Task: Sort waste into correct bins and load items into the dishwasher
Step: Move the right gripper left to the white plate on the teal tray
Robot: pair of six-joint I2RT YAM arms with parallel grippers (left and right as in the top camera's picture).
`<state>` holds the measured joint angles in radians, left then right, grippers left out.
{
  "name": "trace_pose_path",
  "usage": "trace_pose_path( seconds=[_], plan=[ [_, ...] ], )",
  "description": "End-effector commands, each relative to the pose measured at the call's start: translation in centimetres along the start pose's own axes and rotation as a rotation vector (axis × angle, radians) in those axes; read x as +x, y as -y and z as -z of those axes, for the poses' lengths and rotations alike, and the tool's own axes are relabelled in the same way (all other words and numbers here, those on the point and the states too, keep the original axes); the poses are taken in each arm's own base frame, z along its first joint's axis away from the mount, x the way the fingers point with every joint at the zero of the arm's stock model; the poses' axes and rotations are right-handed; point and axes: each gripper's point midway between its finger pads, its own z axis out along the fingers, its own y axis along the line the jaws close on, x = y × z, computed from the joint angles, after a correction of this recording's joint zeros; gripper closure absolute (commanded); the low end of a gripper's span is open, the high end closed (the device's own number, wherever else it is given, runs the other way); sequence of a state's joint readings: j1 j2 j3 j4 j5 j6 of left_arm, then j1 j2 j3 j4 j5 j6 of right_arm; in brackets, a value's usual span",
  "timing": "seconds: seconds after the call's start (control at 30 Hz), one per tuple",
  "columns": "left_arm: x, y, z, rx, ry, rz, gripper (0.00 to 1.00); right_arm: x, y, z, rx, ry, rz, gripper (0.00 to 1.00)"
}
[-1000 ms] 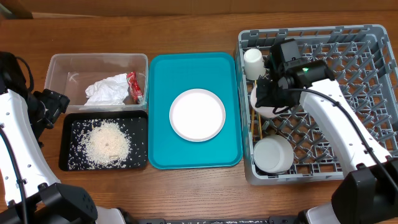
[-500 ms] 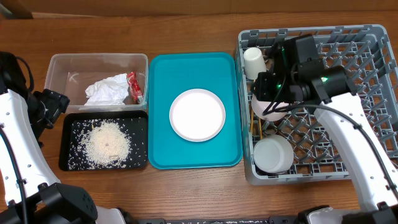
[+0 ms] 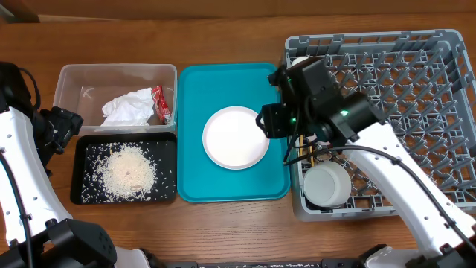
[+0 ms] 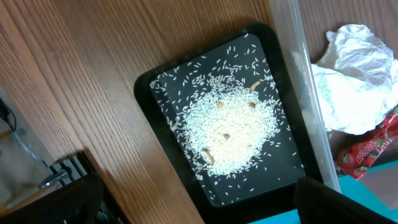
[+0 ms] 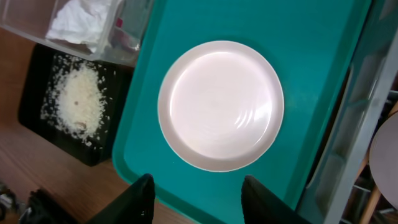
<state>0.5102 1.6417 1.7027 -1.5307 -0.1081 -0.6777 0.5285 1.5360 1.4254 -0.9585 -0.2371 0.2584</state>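
A brown wood-grain tabletop (image 3: 223, 30) fills every view and carries everything. The grey dish rack (image 3: 416, 89), a grid of upright pegs, lies behind the right fingers (image 5: 142, 199), under that arm. These fingers stand apart with nothing between them, hovering over the rack-side edge of the teal tray (image 3: 223, 78). Just ahead of them on that tray the white plate (image 3: 236, 138) lies flat and untouched. One white bowl (image 3: 326, 184) sits in the rack's near corner, off to the side of the right fingers and behind them. The left fingers (image 4: 336, 199) are spread wide and empty, held above the black tray (image 3: 80, 195), which touches the clear tub (image 3: 78, 78) along one long side. Directly below the left fingers the rice (image 3: 130, 171) forms a loose heap mid-tray with stray grains around it. Beyond it, in the tub, lies the crumpled napkin (image 3: 126, 108), with the red wrapper (image 3: 161, 104) just beside it against the wall nearest the teal tray.
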Motion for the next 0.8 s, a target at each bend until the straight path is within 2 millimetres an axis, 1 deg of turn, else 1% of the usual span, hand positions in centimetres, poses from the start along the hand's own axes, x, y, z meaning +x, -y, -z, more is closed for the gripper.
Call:
trace_pose_path(
  seconds=[0.0, 0.07, 0.1, 0.2, 0.27, 0.37, 0.4, 0.47, 0.57, 0.67, 0.77],
  plan=[
    [-0.2, 0.3, 0.9, 0.020, 0.028, 0.007, 0.00, 0.9, 1.1, -2.4, 0.071, -0.031, 0.005, 0.53],
    [-0.2, 0.3, 0.9, 0.020, 0.028, 0.007, 0.00, 1.1, 1.3, -3.5, 0.110, -0.031, 0.025, 0.53],
    [-0.2, 0.3, 0.9, 0.020, 0.028, 0.007, 0.00, 1.3, 1.3, -4.0, 0.120, -0.032, 0.035, 0.55],
    [-0.2, 0.3, 0.9, 0.020, 0.028, 0.007, 0.00, 1.9, 0.6, -6.2, 0.115, -0.047, 0.065, 0.59],
    [-0.2, 0.3, 0.9, 0.020, 0.028, 0.007, 0.00, 2.4, -0.1, -7.9, 0.104, -0.060, 0.090, 0.66],
    [-0.2, 0.3, 0.9, 0.020, 0.028, 0.007, 0.00, 3.3, -1.1, -10.9, 0.096, -0.086, 0.123, 0.85],
    [-0.2, 0.3, 0.9, 0.020, 0.028, 0.007, 0.00, 3.6, -1.3, -11.8, 0.095, -0.095, 0.132, 0.90],
    [-0.2, 0.3, 0.9, 0.020, 0.028, 0.007, 0.00, 4.3, -1.6, -13.9, 0.096, -0.115, 0.132, 0.91],
    [-0.2, 0.3, 0.9, 0.020, 0.028, 0.007, 0.00, 5.5, -1.7, -16.3, 0.103, -0.147, 0.079, 0.91],
    [-0.2, 0.3, 0.9, 0.020, 0.028, 0.007, 0.00, 6.9, -2.2, -18.1, 0.100, -0.181, 0.050, 0.91],
    [-0.2, 0.3, 0.9, 0.020, 0.028, 0.007, 0.00, 8.0, -3.4, -18.9, 0.069, -0.209, 0.067, 0.91]
  ],
)
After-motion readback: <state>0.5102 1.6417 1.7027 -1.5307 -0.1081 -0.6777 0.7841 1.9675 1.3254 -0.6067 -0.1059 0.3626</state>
